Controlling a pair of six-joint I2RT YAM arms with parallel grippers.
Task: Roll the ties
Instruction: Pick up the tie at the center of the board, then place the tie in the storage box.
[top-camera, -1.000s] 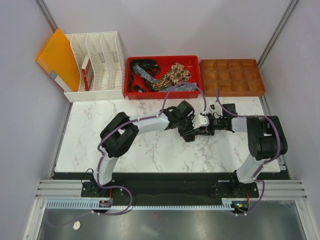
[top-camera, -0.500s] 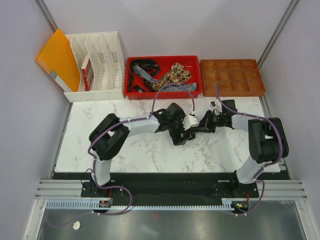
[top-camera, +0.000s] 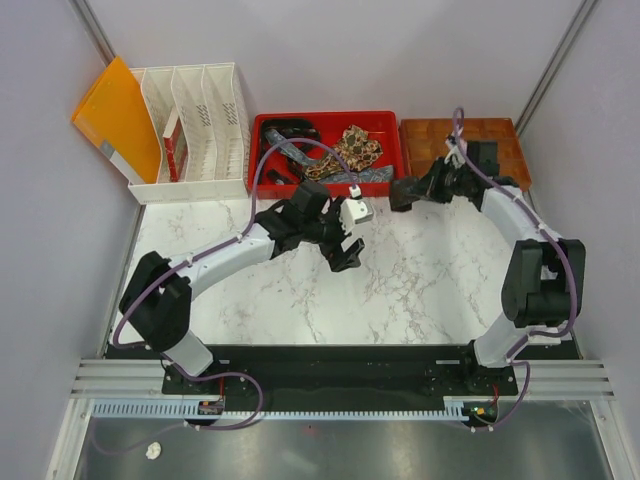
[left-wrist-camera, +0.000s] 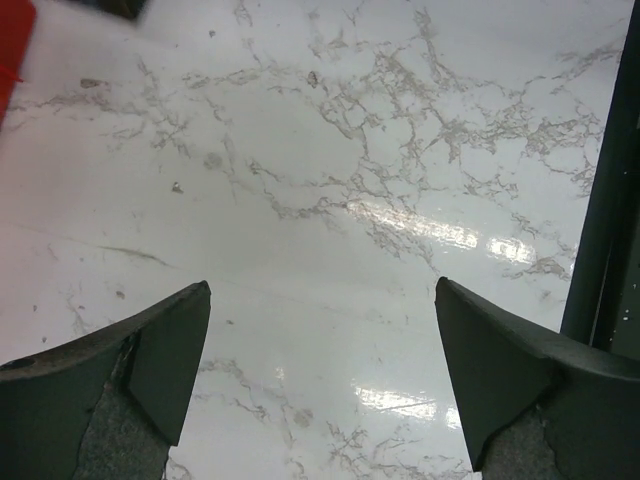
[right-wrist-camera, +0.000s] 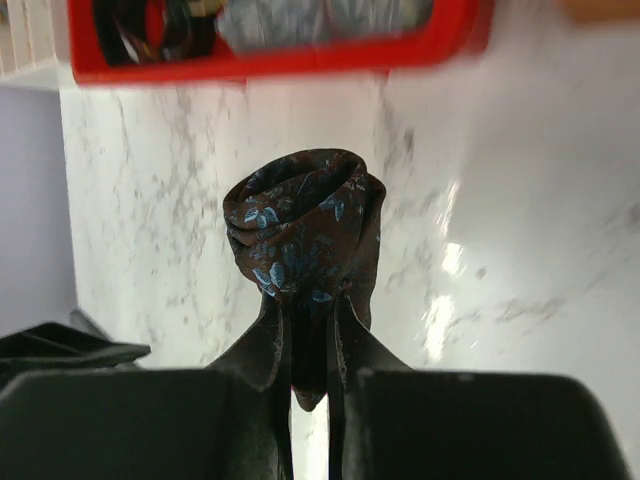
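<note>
Above veined marble tabletop (top-camera: 300, 290), rolled tie (right-wrist-camera: 300, 230), pale walls (top-camera: 350, 50)

Beyond marble table's (top-camera: 430, 290) far edge, L-R: orange folder (top-camera: 113, 112), white file rack (top-camera: 215, 100), red bin (top-camera: 325, 116), brown compartment tray (top-camera: 425, 135).

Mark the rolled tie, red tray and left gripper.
rolled tie (right-wrist-camera: 300, 220), right wrist view, middle of the roll.
red tray (top-camera: 330, 116), top external view, far rim.
left gripper (left-wrist-camera: 322, 283), left wrist view, midway between fingertips.

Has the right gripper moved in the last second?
Yes. The right gripper, holding the rolled dark blue-flowered tie, went from mid-table back toward the brown compartment tray.
</note>
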